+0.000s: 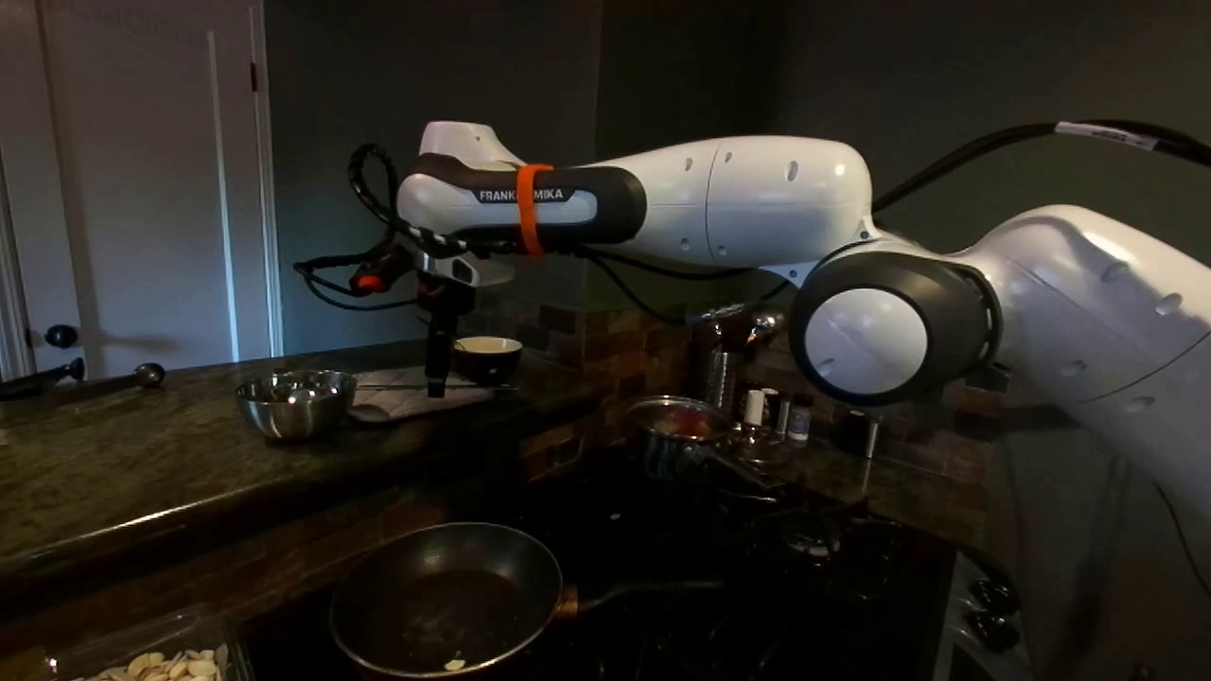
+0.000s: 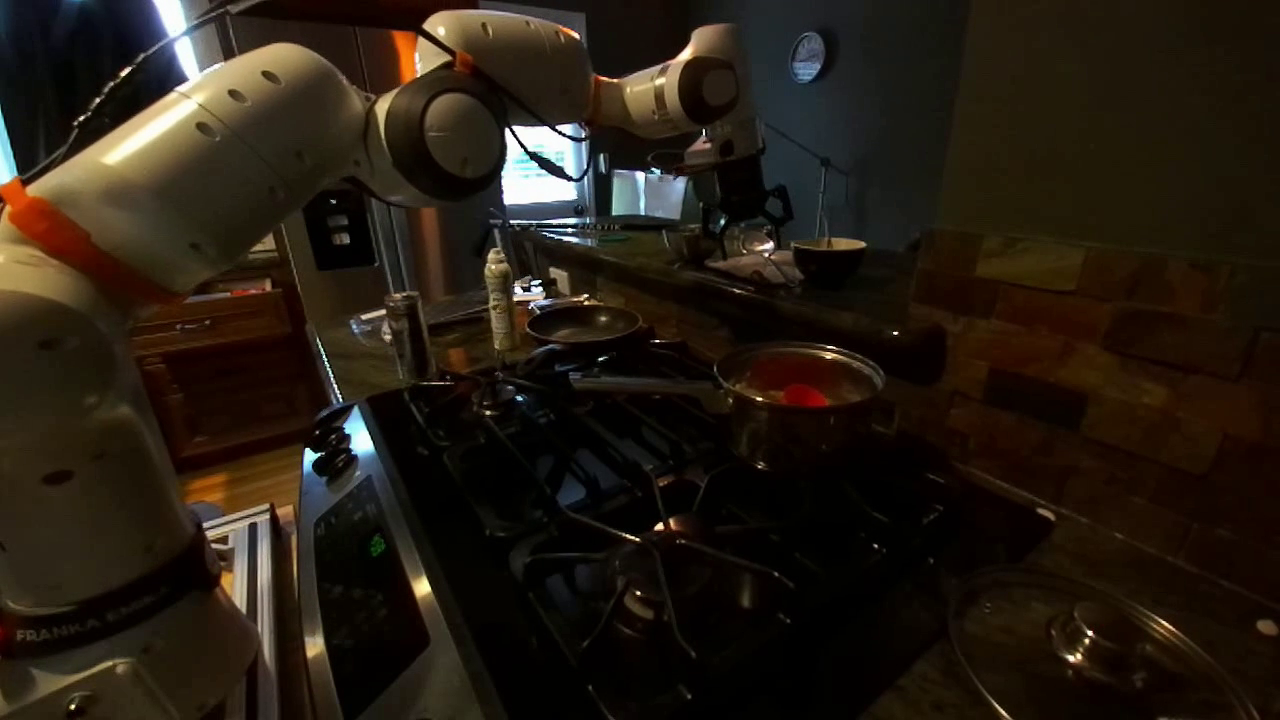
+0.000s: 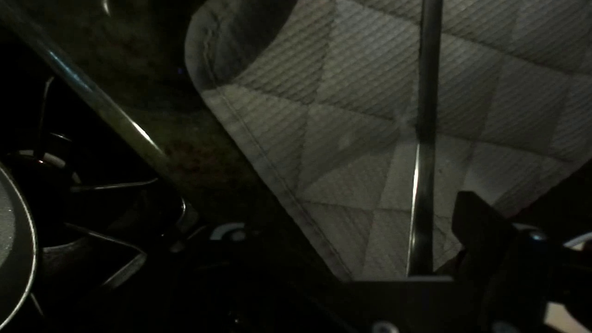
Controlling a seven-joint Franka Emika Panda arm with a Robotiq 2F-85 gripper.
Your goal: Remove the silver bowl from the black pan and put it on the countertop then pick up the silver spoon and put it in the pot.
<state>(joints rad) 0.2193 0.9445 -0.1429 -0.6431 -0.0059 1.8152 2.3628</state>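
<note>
On the raised countertop (image 1: 114, 473) sits the silver bowl (image 1: 295, 411), apart from the black pan (image 1: 445, 605), which rests on the stove with only a small pale scrap inside. The silver spoon (image 3: 425, 166) lies on a quilted light cloth (image 3: 351, 152); its slim handle crosses the wrist view. My gripper (image 2: 745, 222) points down over that cloth with its fingers spread. In the wrist view the handle passes between the jaws, nearer to the right finger (image 3: 476, 222); the left finger is lost in the dark. The pot (image 2: 800, 430) stands on the stove, a red utensil inside.
A dark bowl (image 1: 487, 359) with a pale inside stands just beyond the gripper. A glass lid (image 2: 1090, 640), a spray can (image 2: 500, 300) and a metal grinder (image 2: 408, 335) are around the stove. A clear container (image 1: 170, 662) holds pale slices.
</note>
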